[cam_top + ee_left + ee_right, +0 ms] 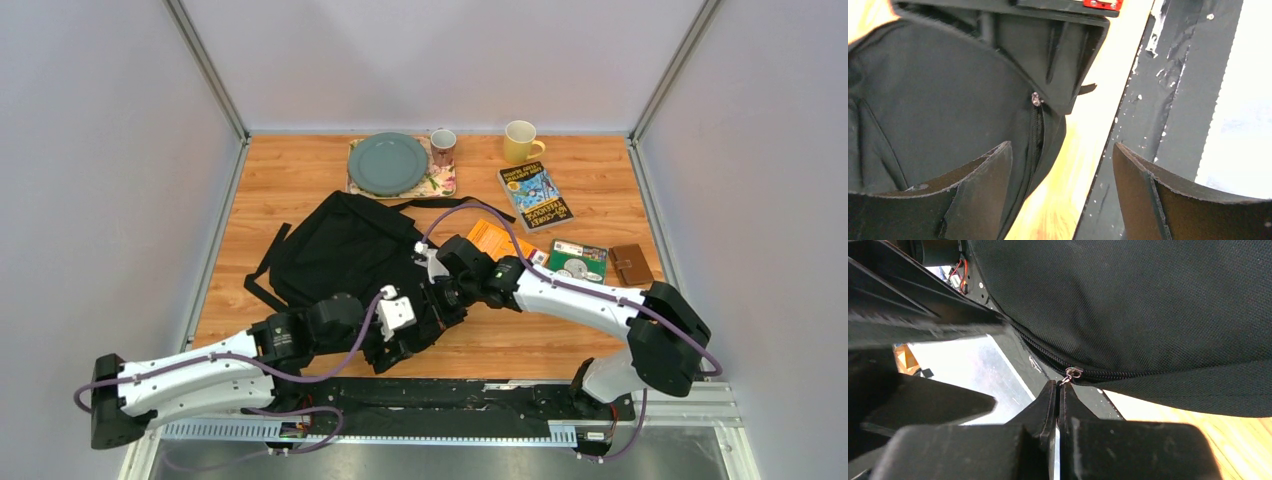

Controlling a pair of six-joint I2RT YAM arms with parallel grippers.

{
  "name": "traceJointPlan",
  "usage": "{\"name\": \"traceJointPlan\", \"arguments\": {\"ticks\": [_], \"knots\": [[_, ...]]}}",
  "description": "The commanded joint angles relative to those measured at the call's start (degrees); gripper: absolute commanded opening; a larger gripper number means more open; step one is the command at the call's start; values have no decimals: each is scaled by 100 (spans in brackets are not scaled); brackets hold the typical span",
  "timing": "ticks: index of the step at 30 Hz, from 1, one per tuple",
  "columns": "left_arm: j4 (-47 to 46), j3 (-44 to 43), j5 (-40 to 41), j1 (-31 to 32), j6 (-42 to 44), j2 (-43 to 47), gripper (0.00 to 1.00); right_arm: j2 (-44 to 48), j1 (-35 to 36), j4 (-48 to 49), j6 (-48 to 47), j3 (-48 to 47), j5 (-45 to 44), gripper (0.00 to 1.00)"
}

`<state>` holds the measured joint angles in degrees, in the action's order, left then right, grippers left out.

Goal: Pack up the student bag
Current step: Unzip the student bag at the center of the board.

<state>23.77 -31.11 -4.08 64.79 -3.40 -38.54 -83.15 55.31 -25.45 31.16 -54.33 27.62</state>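
The student bag (340,250) is a large black backpack lying on the wooden table left of centre, straps spread out. My right gripper (438,303) is at the bag's near right edge. In the right wrist view it (1058,386) is shut on the small metal zipper pull (1072,373) of the bag (1128,305). My left gripper (397,345) is at the bag's near corner. In the left wrist view it (1063,167) is open and empty. Its left finger is over the bag (933,110) beside the zipper (1036,99), its right one over the black rail.
A green plate (388,163) on a floral mat, a small mug (443,145) and a yellow mug (521,141) stand at the back. A blue book (535,196), an orange book (497,240), a green booklet (578,260) and a brown wallet (631,264) lie right of the bag.
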Motion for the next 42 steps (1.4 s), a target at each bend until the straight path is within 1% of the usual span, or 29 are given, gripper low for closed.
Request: {"name": "traceJointPlan", "arguments": {"ticks": [1,6,7,8,10,11,13,14,16,17,23,28,30,34,37,39,42], "knots": [[-1531,290,636,480,866,-275,81,282,-11,383,-22,45,393,0],[-1875,527,750,622,973,-549,82,387,-20,366,-75,97,446,0],[-1980,580,768,613,955,-566,78,396,-11,348,-101,98,438,0],[-2016,658,777,613,938,-575,65,397,-11,296,-136,98,429,0],[-2078,738,864,622,867,-601,51,379,-11,243,-162,80,464,0],[-2061,782,891,622,824,-628,38,388,-20,208,-197,71,481,0],[-2025,808,891,622,683,-707,27,388,-20,181,-241,45,499,0],[-2025,861,865,622,639,-707,15,388,-20,111,-285,10,490,0],[-2025,931,882,622,490,-707,6,388,-20,-3,-338,-43,411,0],[-2025,1010,900,622,437,-698,0,388,-20,-64,-364,-52,403,0],[-1973,1370,1014,622,6,-470,0,362,-29,-266,-426,-131,218,0],[-1560,1441,1093,631,-170,-242,0,326,-178,-627,-479,-323,-528,0],[-1455,1503,1102,631,-205,-119,0,257,-345,-820,-531,-420,-739,0],[-1270,1626,1163,692,-293,119,0,177,-521,-970,-742,-667,-679,0],[-1173,1722,1207,763,-337,181,0,-33,-600,-1216,-953,-921,-687,0],[-1155,1723,1338,876,-328,155,0,-183,-627,-1584,-1181,-1192,-705,0],[-1024,1661,1611,1078,-267,67,0,-368,-618,-1989,-1392,-1352,-1108,0]]}}
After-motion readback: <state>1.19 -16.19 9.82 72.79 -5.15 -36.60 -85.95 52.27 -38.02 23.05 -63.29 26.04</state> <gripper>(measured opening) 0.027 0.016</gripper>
